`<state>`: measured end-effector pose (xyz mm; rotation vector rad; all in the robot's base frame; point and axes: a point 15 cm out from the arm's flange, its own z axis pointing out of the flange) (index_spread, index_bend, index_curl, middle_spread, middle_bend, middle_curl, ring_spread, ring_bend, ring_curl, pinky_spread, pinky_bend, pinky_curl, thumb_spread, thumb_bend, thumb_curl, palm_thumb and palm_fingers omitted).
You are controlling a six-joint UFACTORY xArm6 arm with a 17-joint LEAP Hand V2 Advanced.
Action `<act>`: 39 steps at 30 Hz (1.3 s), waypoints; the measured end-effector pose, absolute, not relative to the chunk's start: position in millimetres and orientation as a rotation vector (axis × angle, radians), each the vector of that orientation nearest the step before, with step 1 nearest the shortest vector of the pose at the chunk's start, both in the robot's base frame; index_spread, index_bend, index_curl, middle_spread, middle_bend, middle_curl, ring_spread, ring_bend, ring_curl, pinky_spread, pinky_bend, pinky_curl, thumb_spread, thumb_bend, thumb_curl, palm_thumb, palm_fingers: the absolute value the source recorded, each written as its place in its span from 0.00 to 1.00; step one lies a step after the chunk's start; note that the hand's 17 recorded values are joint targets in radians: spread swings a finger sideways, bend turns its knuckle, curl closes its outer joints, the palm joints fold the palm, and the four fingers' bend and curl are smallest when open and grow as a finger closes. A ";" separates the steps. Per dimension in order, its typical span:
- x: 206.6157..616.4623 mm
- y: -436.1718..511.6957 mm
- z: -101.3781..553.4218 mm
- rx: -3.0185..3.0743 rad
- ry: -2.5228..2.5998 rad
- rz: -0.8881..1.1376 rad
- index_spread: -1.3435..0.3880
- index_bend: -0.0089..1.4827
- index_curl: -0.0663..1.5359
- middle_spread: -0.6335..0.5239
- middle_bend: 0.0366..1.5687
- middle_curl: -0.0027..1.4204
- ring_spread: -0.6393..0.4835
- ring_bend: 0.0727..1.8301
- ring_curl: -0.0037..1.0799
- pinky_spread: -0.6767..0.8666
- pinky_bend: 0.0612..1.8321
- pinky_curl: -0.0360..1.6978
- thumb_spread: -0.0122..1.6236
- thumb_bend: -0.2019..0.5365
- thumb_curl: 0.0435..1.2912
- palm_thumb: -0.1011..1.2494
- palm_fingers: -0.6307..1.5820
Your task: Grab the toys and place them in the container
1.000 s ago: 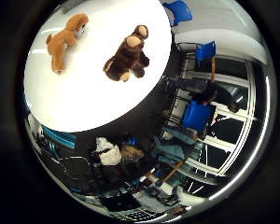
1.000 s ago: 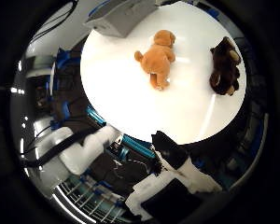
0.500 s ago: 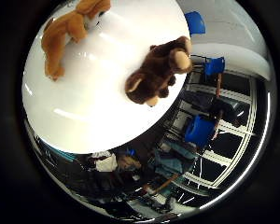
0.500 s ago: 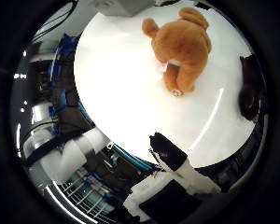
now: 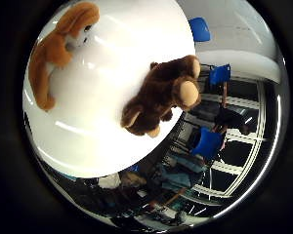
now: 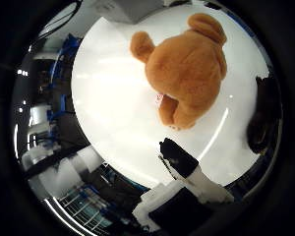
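Observation:
An orange plush dog (image 6: 187, 74) lies on the round white table (image 6: 108, 108) and fills much of the right thumb side palm view, close under the palm. A dark brown plush monkey (image 5: 161, 93) lies beside it near the table's edge. In the right little finger side palm view the dog (image 5: 59, 44) lies away from the monkey. My hand (image 6: 182, 177) shows as one black and white finger reaching out over the table's edge; it is straight and touches nothing. The edge of a grey container (image 6: 123, 8) shows at the table's far side.
Blue chairs (image 5: 220, 73) stand past the table's edge beside the monkey, another (image 5: 205, 141) further along. Blue and white equipment and racks (image 6: 49, 128) surround the table below its rim.
The palm has come down closer to the table. The dog now fills much more of the thumb side view and the monkey looks larger. Neither toy has moved on the table.

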<state>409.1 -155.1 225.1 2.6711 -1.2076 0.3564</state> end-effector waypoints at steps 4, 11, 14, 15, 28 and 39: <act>413.5 -153.6 208.8 2.683 -1.209 0.330 0.53 0.12 0.22 0.55 0.10 0.21 0.72 0.12 0.25 0.68 0.22 0.20 0.69 0.25 0.25 0.56 0.30; 419.1 -148.5 184.3 2.684 -1.221 0.261 0.53 0.12 0.22 0.55 0.10 0.21 0.72 0.12 0.25 0.68 0.22 0.20 0.69 0.24 0.24 0.56 0.30; 424.4 -147.0 177.5 2.678 -1.234 0.239 0.53 0.12 0.22 0.54 0.10 0.21 0.72 0.11 0.25 0.68 0.21 0.19 0.68 0.25 0.25 0.57 0.31; 424.5 -146.8 176.3 2.677 -1.236 0.235 0.53 0.12 0.22 0.53 0.10 0.21 0.72 0.11 0.25 0.68 0.21 0.19 0.68 0.24 0.25 0.57 0.32; 420.0 -151.3 172.9 2.672 -1.214 0.212 0.52 0.12 0.22 0.36 0.23 0.26 0.42 0.30 0.29 0.56 0.17 0.16 0.69 0.24 0.24 0.55 0.56; 394.7 -168.1 169.1 2.643 -1.249 0.092 0.54 0.34 0.38 0.30 0.56 0.45 0.29 0.54 0.48 0.09 0.47 0.26 0.69 0.26 0.26 0.60 0.87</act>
